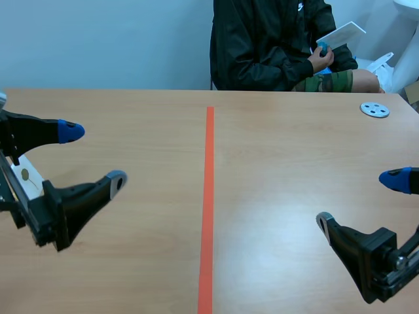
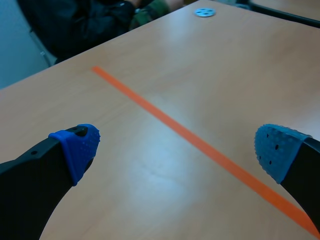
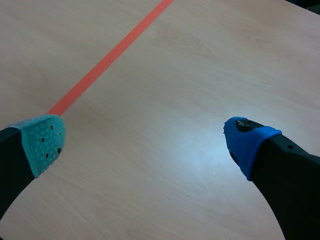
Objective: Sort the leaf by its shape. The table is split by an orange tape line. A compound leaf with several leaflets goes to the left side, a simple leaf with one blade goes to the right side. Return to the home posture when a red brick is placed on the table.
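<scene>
Scene view: my left gripper (image 1: 95, 154) hangs low, jaws spread wide and holding nothing. I judge it is waiting, since no leaf shows in any view. Across the orange tape line (image 1: 209, 196), my right gripper (image 1: 358, 199) is likewise spread. A small disc (image 1: 374, 109) lies near the table's (image 1: 275, 163) far right edge, well apart.

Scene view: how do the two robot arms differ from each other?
The left arm stands left of the orange line; the right arm stands right of it. The left arm's pads are both blue; the right arm's pads are one teal, one blue. Shared: both jaws open, holding nothing.
</scene>
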Controlling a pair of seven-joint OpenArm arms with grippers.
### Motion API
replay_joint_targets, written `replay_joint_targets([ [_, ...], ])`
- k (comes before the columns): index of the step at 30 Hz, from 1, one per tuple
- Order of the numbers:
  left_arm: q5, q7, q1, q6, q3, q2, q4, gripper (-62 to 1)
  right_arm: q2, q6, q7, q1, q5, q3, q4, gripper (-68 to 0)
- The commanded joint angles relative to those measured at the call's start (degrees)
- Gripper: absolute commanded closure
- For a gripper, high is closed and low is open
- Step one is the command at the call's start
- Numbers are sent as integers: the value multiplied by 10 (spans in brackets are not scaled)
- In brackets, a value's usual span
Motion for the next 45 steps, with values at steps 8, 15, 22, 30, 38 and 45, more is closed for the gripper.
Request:
replay_joint_targets([
  [8,8,-8,97,-1,-2,25,73,-623,0,-2,-10,8,2,8,1,-679],
  [15,33,0,101,9,-2,58,73,-623,0,-2,-11,8,2,8,1,-679],
  [22,33,26,101,31,3,65,72,-623,0,-2,-11,8,2,8,1,-679],
  [30,30,40,101,31,3,65,72,-623,0,-1,-10,8,14,8,1,-679],
  [38,11,52,101,31,3,65,72,-623,0,-1,-11,8,17,8,1,-679],
  [45,2,52,101,31,3,65,72,-623,0,-2,-11,8,17,8,1,-679],
])
